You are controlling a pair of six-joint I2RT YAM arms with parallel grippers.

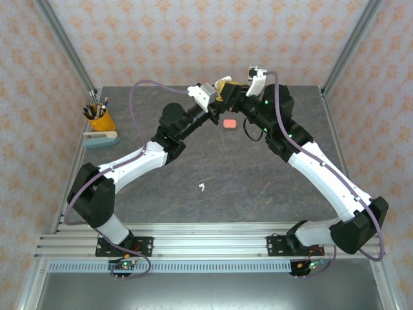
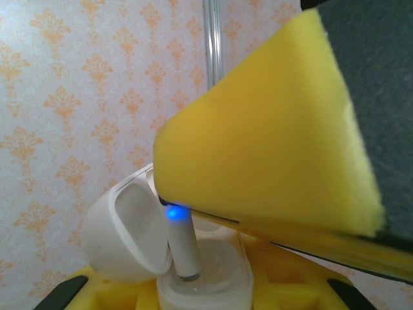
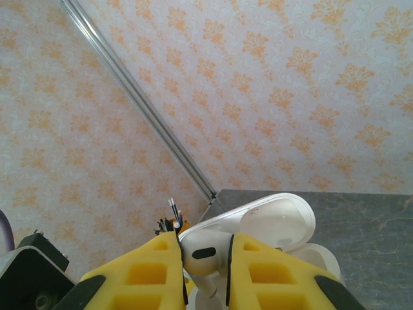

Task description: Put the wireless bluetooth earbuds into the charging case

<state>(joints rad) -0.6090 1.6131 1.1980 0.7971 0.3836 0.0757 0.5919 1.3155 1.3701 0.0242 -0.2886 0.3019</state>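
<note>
both arms meet high over the tabletop toward 12 o'clock. the left jaws are closed on the white charging case, which sits upright between their yellow pads with its lid swung open toward 9 o'clock in the left wrist view. the right jaws are clamped on a white earbud, its rounded head pinched between their yellow pads. in the left wrist view one of those pads hangs large at 1 o'clock above the case. the earbud's stem points straight down from it, a small blue light glows at the top of the stem, and the tip sits right at the mouth of a socket in the case. whether it is seated at the bottom cannot be told. on the tabletop, a pink case lies just at 6 o'clock of the jaws. a loose white earbud lies near the middle, well apart from it toward 7 o'clock. an orange cup of pens stands by the 9 o'clock edge.
</note>
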